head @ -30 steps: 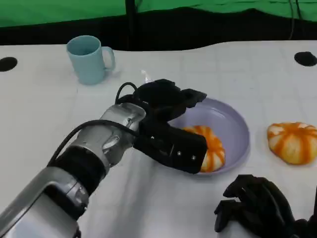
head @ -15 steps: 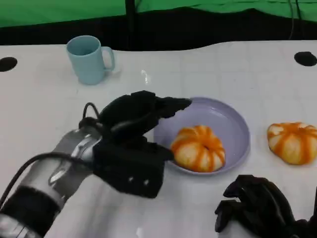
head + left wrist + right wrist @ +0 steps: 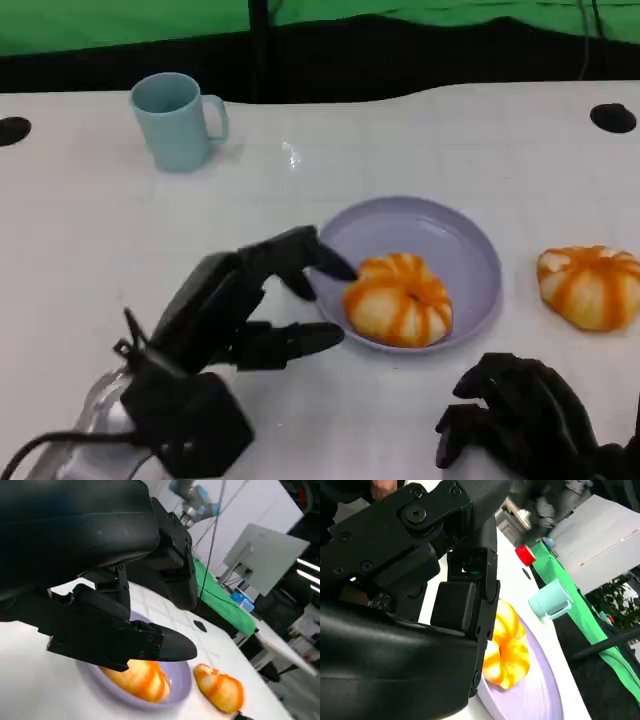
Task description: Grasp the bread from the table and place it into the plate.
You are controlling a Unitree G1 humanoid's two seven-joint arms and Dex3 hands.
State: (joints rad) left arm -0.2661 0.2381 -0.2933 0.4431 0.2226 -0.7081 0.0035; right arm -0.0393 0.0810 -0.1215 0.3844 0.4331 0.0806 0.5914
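Bread (image 3: 399, 299) on plate (image 3: 470, 250), beside left fingers (image 3: 300, 255)

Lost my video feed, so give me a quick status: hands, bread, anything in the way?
Left hand open beside the plate, holding nothing. Right hand curled, idle at table edge. One bread in plate; second bread on table. Nothing in the way.

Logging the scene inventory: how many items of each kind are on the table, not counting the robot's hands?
Bread: 2, one in the plate, one on the table to the plate's right
Plate: 1
Mug: 1
Red item: 1
Total: 5
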